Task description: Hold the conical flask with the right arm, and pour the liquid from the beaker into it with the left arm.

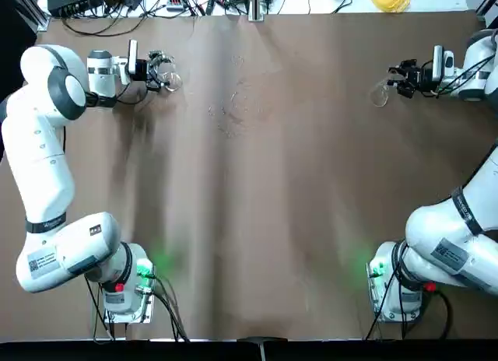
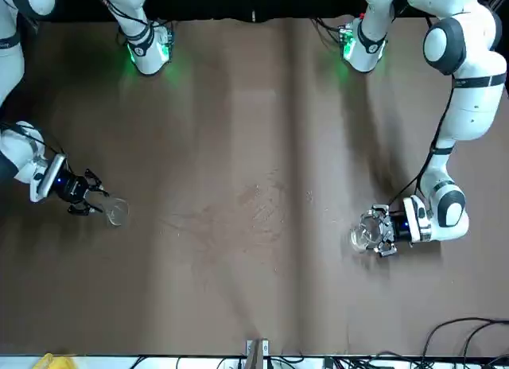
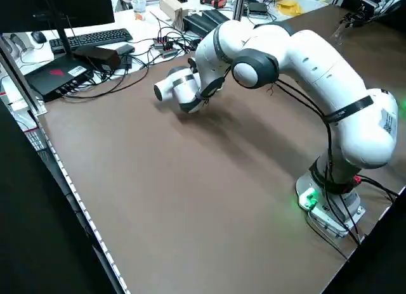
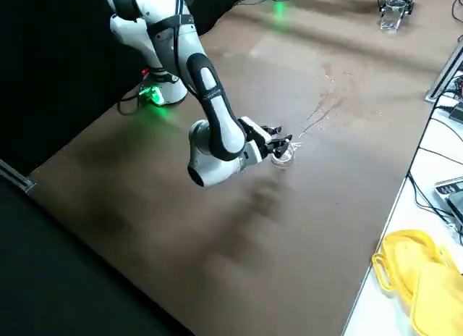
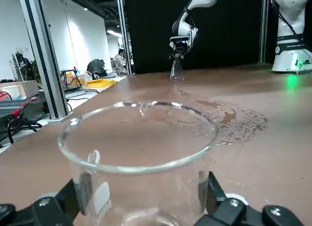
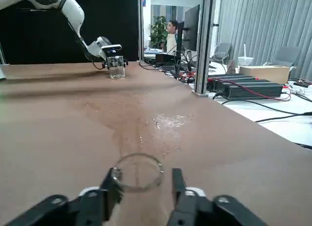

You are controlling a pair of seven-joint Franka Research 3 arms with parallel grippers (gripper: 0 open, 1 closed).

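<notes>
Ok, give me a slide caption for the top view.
Left gripper at the beaker, right gripper at the flask, far apart.

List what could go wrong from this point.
1. The left gripper and right gripper sit at opposite ends of the table; carrying the beaker that far risks slopping.
2. The conical flask has a narrow neck, so a slightly misaligned pour would miss.
3. Wet patches mid-table could let glass slide.

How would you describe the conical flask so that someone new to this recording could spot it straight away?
Start at the brown table and go to its far edge on the robot's right, where the right pincer reaches in. The conical flask stands between its fingers. Its narrow neck over a wide base sets it apart from the straight-sided beaker, held in the left pincer opposite.
</notes>
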